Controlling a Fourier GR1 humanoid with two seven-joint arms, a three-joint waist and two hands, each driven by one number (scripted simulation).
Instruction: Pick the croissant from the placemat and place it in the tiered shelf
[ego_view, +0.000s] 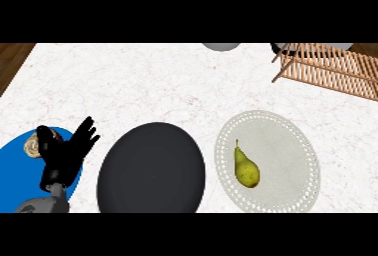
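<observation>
the white marbled worktop (133, 80) carries everything, and only one robot hand shows: the left robot hand (68, 150), low at the view's left edge; the right robot hand is not in view. to the right of that hand, just beside its fingers, lies a big dark round plate (151, 167), bare. further right again, well apart from the hand, a pale oval doily-edged plate (291, 150) holds a yellow-green pear (246, 167), stem pointing away from the robot. far from the hand, up at the opposite corner, stands the wooden slatted tiered shelf (332, 67), only partly in view. under and behind the hand is the blue placemat (18, 155), cut by the edge of the view. the croissant (34, 146) rests on it, touching or just left of the hand's thumb side, mostly hidden. the left robot hand has its fingers spread and straight, apart, clamped on nothing. as i judge it, the step in hand is the reach for the croissant, not yet a grasp. the next move calls for the fingers to settle round the pastry and curl on it, then lift and carry it a long way across both plates to the shelf.
</observation>
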